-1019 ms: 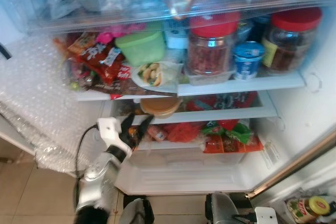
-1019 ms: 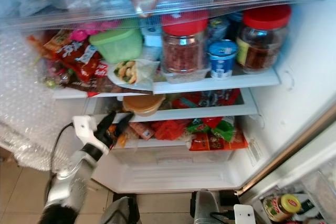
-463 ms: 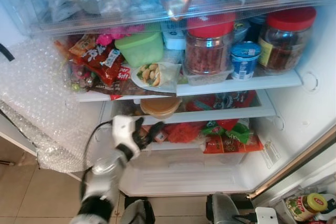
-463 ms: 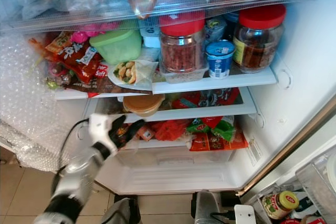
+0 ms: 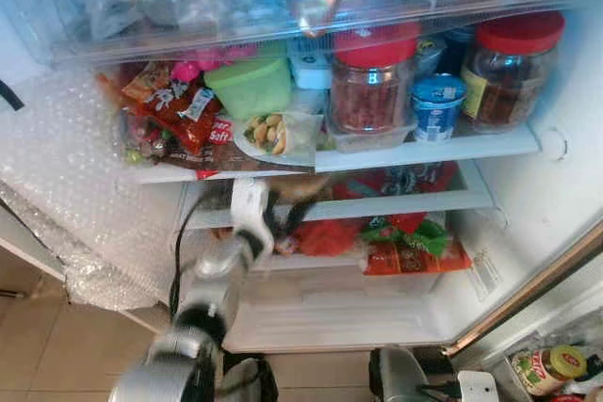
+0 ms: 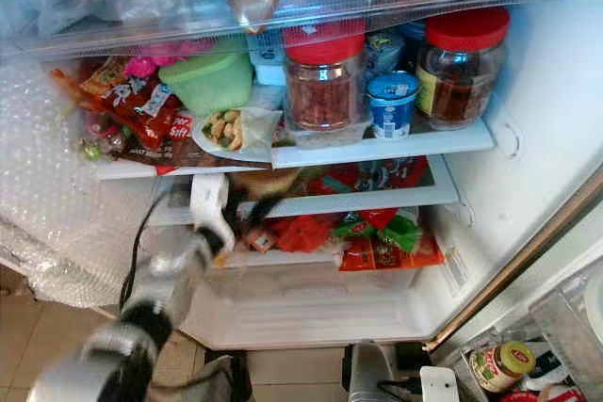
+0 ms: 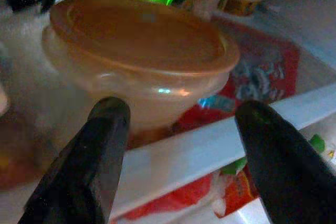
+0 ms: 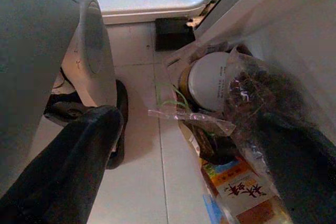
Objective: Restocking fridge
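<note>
Left end effector (image 7: 178, 129) sits mid-frame at the fridge's middle shelf (image 5: 396, 206), fingers spread wide just in front of the orange bowl (image 7: 142, 51). Right end effector (image 8: 194, 145) hangs low over the floor (image 8: 136, 182), fingers apart, gripping nothing.

Orange lidded tub (image 7: 142, 61), upright on the fridge's middle shelf (image 5: 396, 206), lid seemingly on, partly hidden

Head stereo pair facing open fridge (image 5: 528, 143), left wrist close on shelf

Left gripper (image 7: 178, 129) raised, fingers spread; right gripper (image 8: 194, 145) low, spread.
</note>
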You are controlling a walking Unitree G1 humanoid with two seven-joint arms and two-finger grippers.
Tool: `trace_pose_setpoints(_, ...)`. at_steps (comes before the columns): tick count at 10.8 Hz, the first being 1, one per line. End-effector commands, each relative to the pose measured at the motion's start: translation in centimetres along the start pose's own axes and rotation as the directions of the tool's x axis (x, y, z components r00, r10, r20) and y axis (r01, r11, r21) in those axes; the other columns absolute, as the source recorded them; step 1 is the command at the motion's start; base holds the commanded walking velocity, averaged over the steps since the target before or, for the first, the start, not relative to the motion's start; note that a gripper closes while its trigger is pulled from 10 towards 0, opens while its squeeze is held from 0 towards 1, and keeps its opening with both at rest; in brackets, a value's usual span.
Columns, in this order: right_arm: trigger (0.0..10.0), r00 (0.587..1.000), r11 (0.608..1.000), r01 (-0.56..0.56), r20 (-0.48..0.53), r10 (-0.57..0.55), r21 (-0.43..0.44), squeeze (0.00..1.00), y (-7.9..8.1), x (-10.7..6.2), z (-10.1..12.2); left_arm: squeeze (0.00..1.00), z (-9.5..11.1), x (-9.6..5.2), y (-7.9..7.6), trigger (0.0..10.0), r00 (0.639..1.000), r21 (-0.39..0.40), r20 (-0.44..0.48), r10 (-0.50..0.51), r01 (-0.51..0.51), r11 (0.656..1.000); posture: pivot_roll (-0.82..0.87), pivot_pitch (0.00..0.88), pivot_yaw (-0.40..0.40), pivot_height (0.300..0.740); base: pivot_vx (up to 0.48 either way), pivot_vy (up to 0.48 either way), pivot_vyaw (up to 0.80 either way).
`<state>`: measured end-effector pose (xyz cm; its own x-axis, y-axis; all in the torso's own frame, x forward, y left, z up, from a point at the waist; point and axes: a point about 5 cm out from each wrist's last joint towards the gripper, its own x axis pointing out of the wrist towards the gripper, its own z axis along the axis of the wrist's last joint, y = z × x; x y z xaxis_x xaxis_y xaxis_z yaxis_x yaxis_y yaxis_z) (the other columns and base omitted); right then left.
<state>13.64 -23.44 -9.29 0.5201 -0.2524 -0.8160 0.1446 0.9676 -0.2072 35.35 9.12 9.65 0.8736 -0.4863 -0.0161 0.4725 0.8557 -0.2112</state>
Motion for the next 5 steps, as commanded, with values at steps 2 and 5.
trace_pose_setpoints(2, 10.0, 0.999, 0.999, -0.029, -0.018, 0.029, 0.029, 0.0, 1.0, -0.1, -0.4, 0.0, 0.3, 0.0, 0.8, 10.0, 1.0, 0.004, -0.011, 0.026, -0.026, 1.0, -0.19, 0.105, 0.144, 0.637, 0.0, 0.0, 0.0)
trace_pose_setpoints(5, 10.0, 0.999, 0.999, -0.031, -0.02, 0.032, 0.034, 0.0, 1.0, -0.1, -0.5, 0.0, -0.9, -2.3, 1.9, 10.0, 1.0, 0.055, 0.026, 0.01, -0.012, 0.998, -0.17, 0.114, 0.149, 0.637, 0.0, 0.0, 0.0)
